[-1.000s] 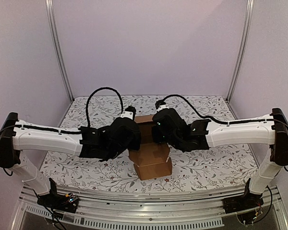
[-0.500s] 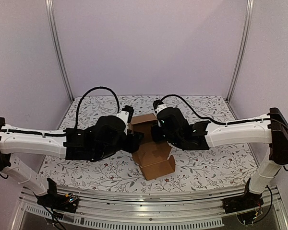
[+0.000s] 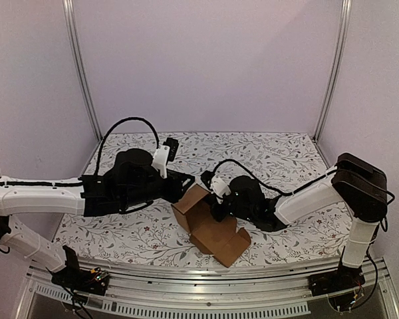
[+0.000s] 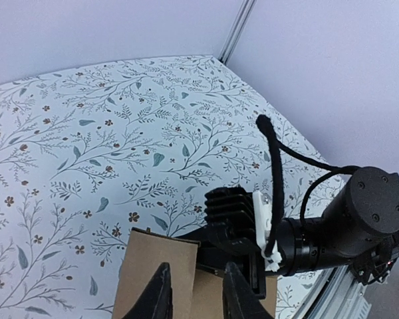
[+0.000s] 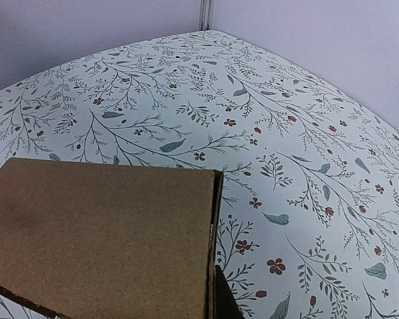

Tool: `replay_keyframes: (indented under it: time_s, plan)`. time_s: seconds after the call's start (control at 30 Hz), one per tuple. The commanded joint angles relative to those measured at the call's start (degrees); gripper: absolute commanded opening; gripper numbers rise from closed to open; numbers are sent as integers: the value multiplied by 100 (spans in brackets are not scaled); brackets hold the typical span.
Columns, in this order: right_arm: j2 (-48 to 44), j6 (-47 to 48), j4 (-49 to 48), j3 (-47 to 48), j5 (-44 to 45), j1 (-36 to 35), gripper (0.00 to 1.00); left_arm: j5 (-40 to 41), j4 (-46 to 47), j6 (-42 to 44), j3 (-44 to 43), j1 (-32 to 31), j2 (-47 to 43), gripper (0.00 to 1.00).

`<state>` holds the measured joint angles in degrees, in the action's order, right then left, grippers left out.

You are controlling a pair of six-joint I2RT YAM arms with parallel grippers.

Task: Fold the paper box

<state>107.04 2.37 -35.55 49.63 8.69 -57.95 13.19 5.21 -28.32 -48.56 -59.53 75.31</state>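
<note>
Left wrist view is showing the left gripper [image 4: 195, 279] holding its fingers narrowly parted, with the plain brown paper box [image 4: 149, 269] lying just beyond them. The right gripper [image 3: 217, 201] is sitting right at the box's opposite side, and I cannot tell its grip.
</note>
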Motion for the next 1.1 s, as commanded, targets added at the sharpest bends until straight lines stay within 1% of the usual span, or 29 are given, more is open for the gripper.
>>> replay_keyframes:
  time_s: [0.0, 0.2, 0.3, 0.5, 0.67, 0.73, 0.8, 0.87, 0.97, 1.07]
  plan:
    - [376, 538, -1308, -166, -453, 40, 0, -566, 328, -17, 125, 327, 363, 24]
    - [759, 430, -1903, -276, -460, 88, 0, -736, 354, -22, 9, 479, 875, 13]
    - [893, 359, -2130, -312, -519, 122, 0, -677, 340, -50, 42, 531, 1079, 10]
    - [1070, 269, -2387, -385, -546, 164, 0, -698, 322, -92, -3, 582, 1499, 7]
    - [1188, 182, -2486, -401, -539, 182, 0, -663, 357, -118, -11, 608, 1709, 6]
    - [1274, 163, -2540, -409, -508, 187, 5, -660, 349, -111, -22, 625, 1802, 5]
    - [1313, 128, -2637, -441, -491, 181, 13, -649, 340, -112, -31, 635, 1851, 5]
    - [1352, 94, -2692, -453, -491, 186, 18, -639, 325, -117, -44, 644, 1885, 5]
    - [1429, 76, -2759, -445, -456, 189, 29, -662, 339, -130, -56, 644, 1907, 5]
    - [1497, 38, -2860, -416, -417, 193, 31, -677, 316, -130, -88, 644, 1924, 4]
